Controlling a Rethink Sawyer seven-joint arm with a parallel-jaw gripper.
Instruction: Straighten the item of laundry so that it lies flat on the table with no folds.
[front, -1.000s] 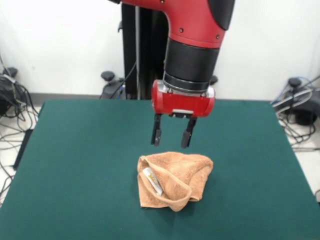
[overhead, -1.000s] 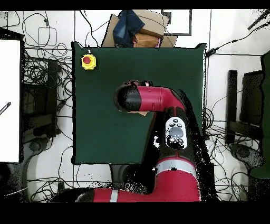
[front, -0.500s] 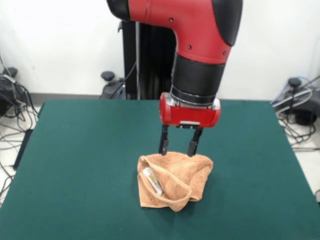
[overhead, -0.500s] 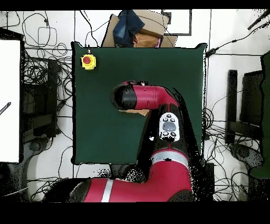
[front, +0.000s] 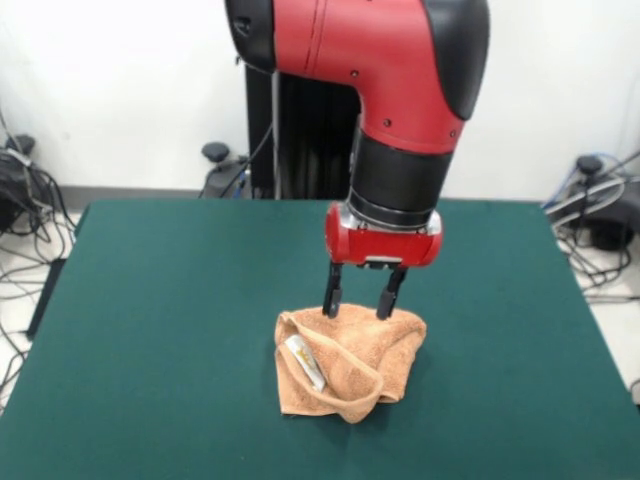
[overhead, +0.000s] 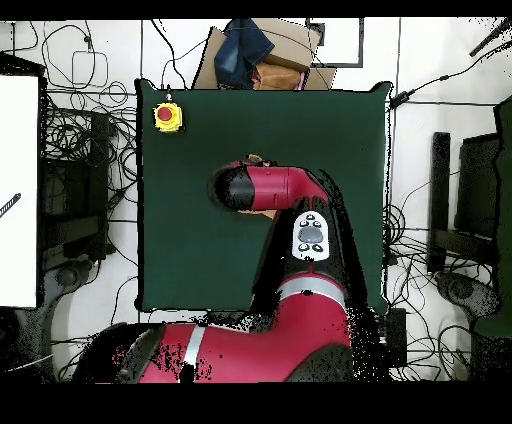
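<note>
The orange-tan towel lies crumpled in a heap near the front middle of the dark green table, with a white label showing in a fold on its left side. My gripper is open, its two black fingers pointing down and hovering above the heap. In the overhead view the arm covers the towel almost wholly; only a sliver of the towel shows beside it.
A yellow box with a red button sits at one table corner in the overhead view. Cables and stands lie on the floor around the table. A cardboard box with dark cloth is beyond the table's far edge.
My gripper has come down and shifted slightly right in the front view, from hovering above the towel to hovering lower over it. The towel has not moved.
</note>
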